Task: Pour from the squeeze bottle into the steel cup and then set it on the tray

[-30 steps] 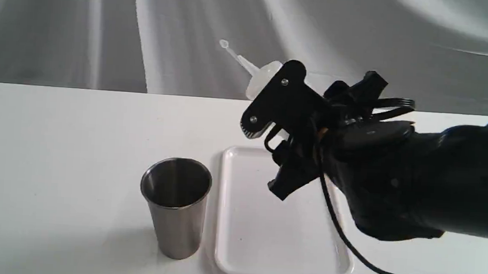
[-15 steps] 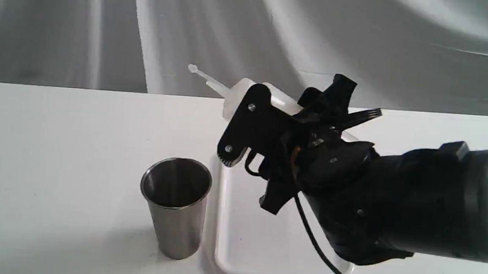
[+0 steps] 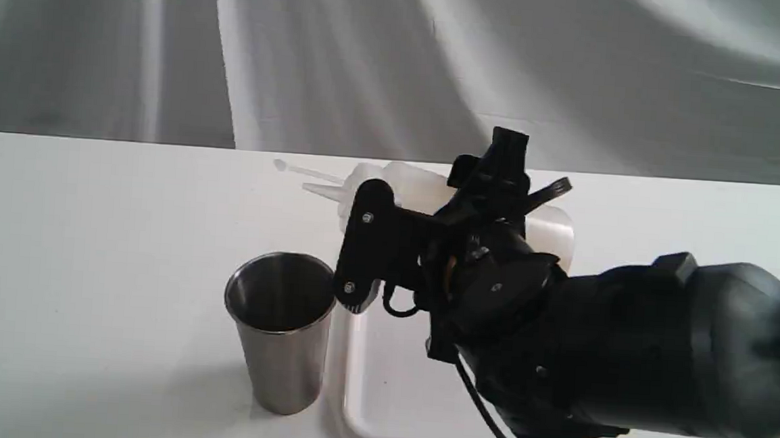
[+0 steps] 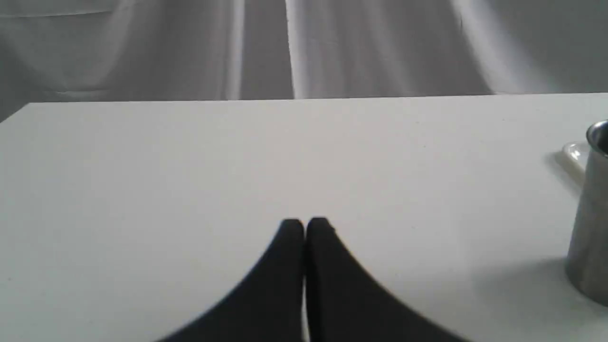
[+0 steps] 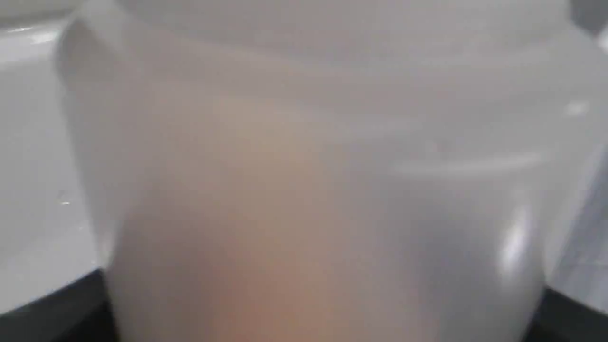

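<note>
The right end effector (image 3: pixel 370 226) is clamped on the squeeze bottle (image 3: pixel 419 183), tipped nearly level with its nozzle pointing to nine o'clock, apparently to pour into the steel cup (image 3: pixel 280 327). The tray (image 3: pixel 385 408) lies at the cup's three o'clock. The left end effector (image 4: pixel 304 232) has its jaws together.

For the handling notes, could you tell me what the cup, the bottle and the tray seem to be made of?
The cup looks like brushed stainless steel: grey sheen, dark reflective inside. The bottle is translucent whitish plastic, probably soft; a brownish tint shows through its wall in the right wrist view. The tray is smooth white, likely plastic, with a low moulded rim.
</note>
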`<state>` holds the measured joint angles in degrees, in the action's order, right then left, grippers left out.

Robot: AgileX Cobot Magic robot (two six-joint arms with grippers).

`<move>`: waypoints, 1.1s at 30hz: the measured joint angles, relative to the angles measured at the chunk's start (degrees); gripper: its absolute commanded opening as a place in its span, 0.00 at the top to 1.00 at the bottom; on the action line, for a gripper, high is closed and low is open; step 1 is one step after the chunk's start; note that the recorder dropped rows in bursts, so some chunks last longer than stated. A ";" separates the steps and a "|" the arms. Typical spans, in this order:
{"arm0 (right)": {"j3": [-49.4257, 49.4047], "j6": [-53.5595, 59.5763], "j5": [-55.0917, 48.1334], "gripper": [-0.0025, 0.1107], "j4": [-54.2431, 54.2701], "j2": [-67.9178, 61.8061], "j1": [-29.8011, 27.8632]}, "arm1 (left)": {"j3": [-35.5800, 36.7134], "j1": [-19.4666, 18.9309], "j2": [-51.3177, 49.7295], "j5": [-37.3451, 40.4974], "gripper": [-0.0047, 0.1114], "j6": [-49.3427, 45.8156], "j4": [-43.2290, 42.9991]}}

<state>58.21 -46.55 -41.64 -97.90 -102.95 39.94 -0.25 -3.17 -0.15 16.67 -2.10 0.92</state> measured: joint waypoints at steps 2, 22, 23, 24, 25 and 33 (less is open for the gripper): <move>0.00 0.55 0.00 0.98 -0.05 0.00 0.00 | 0.00 0.00 0.00 0.00 0.96 0.00 0.00; 0.00 9.15 0.58 0.98 -0.39 0.00 0.00 | 0.00 0.00 0.00 0.00 0.96 0.00 0.00; 0.00 9.15 0.58 0.98 -0.39 0.00 0.00 | 0.00 0.00 0.00 0.00 0.96 0.00 0.00; 0.00 9.15 0.58 0.98 -0.39 0.00 0.00 | 0.00 0.00 0.00 0.00 0.96 0.00 0.00; 0.00 9.15 0.58 0.98 -0.39 0.00 0.00 | 0.00 0.00 0.00 0.00 0.96 0.00 0.00; 0.00 8.58 0.58 0.98 -0.39 0.00 0.00 | 0.00 0.00 0.00 0.00 0.96 0.00 0.00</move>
<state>58.21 -37.98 -41.05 -98.29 -102.95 39.94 -0.25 -3.17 -0.15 16.67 -2.10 0.92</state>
